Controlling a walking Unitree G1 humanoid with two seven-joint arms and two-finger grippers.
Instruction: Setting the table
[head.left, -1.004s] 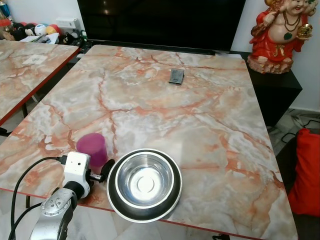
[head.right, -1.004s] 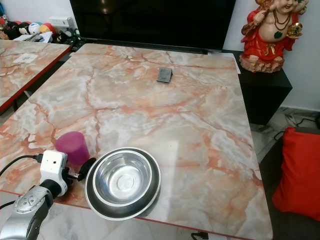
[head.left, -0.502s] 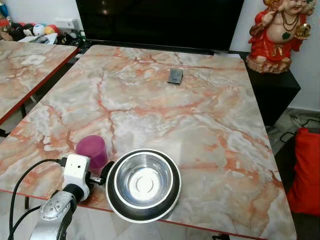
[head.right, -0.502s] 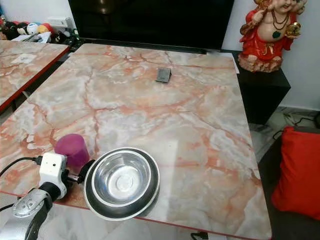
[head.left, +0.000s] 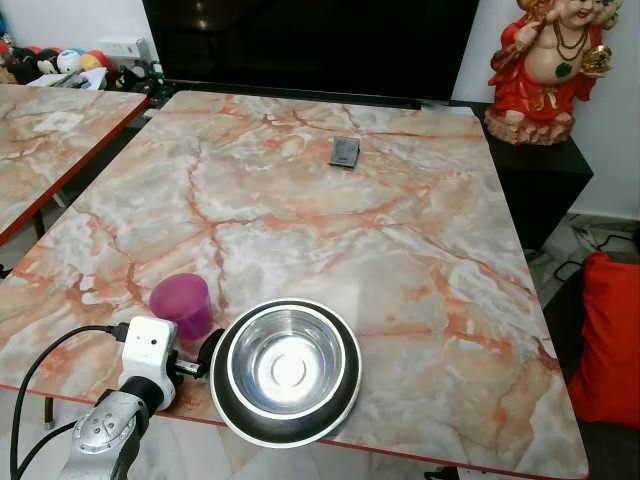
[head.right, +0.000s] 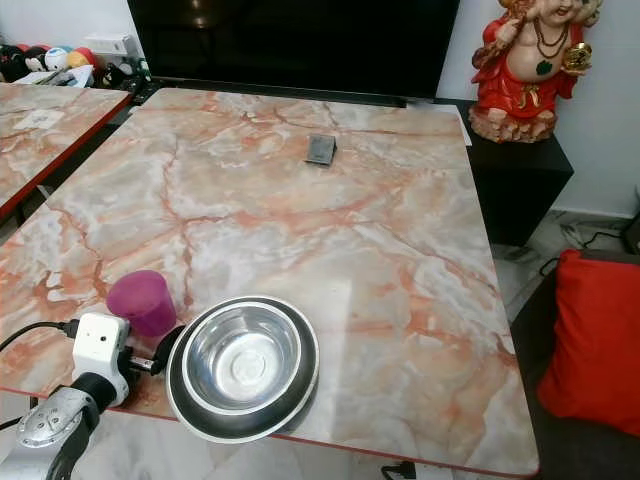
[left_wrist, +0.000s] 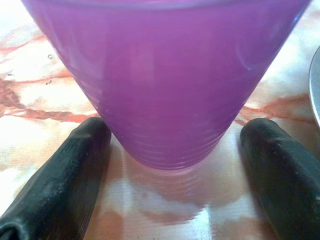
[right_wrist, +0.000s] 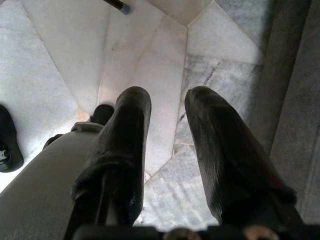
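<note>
A purple plastic cup (head.left: 181, 305) stands upright near the front left edge of the marble table (head.left: 330, 230). Just right of it sits a steel bowl (head.left: 287, 368) with a black rim. My left gripper (head.left: 203, 352) reaches in from the table's front edge, level with the cup's base. In the left wrist view the cup (left_wrist: 165, 75) stands between the two black fingers (left_wrist: 60, 185), which are spread wide on either side and do not press it. My right gripper (right_wrist: 167, 102) hangs idle over the floor, with a narrow gap between its fingers and nothing in it.
A small dark flat object (head.left: 345, 152) lies far back on the table. A second marble table (head.left: 50, 140) stands to the left. A red figurine (head.left: 545, 70) sits on a black stand at the back right, and a red cushion (head.left: 610, 340) is to the right.
The camera has drifted a little, shifting the whole picture. The left gripper and the cup have shifted slightly towards the table's front edge relative to the bowl.
</note>
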